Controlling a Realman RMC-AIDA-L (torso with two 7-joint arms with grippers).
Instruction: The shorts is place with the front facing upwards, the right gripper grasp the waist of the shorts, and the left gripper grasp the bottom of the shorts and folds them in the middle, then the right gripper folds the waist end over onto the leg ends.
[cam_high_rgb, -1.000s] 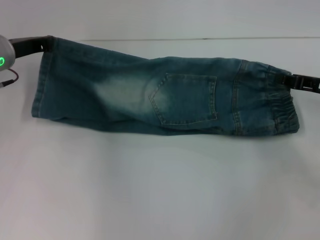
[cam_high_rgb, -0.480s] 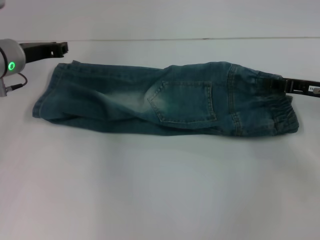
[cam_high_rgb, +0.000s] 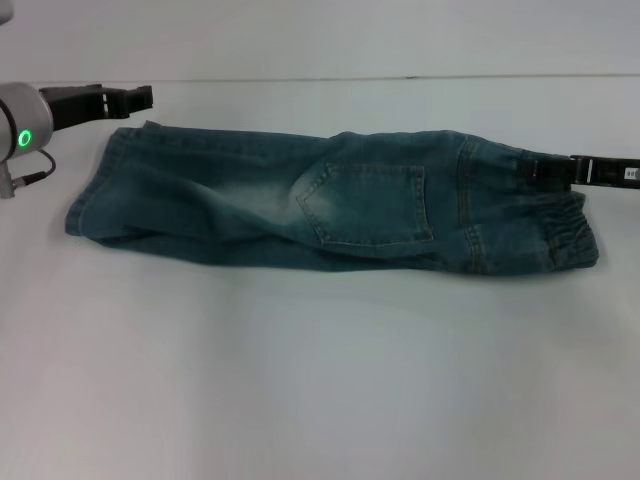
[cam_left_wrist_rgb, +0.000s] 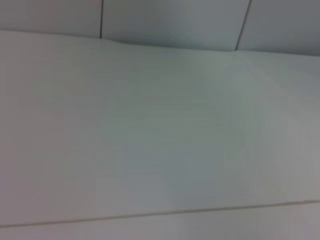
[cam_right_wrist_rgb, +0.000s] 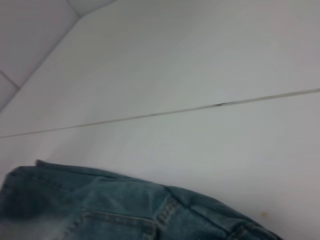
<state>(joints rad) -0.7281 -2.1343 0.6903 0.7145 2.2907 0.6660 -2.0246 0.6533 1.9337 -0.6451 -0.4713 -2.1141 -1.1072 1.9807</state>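
denim shorts (cam_high_rgb: 330, 205) are laid folded lengthwise on the white table (cam_high_rgb: 320, 380), stretched from the robot's left to its right, with a patch pocket (cam_high_rgb: 370, 205) turned upward and a pale faded patch beside it. the waist of the shorts (cam_high_rgb: 560, 225), gathered and crinkled, is placed at the right end, while the bottom of the shorts (cam_high_rgb: 95, 195), with its straight stitched hems, is placed at the left end and rests flat on the table. the right gripper (cam_high_rgb: 545, 172) is seen reaching in from the right edge at the upper part of the waistband, its black tip touching the gathered denim and its fingers opening. the left gripper (cam_high_rgb: 135, 98) is held just beyond the far left corner of the leg hems, apart from the cloth and holding nothing; whether its fingers are spread or pressed together cannot be told. only bare white surface and wall seams are shown in the left wrist view. in the right wrist view, a fold of the shorts (cam_right_wrist_rgb: 115, 205) with orange-tan stitching is seen lying on the table, with a thin seam line (cam_right_wrist_rgb: 200, 107) running across the surface behind it.
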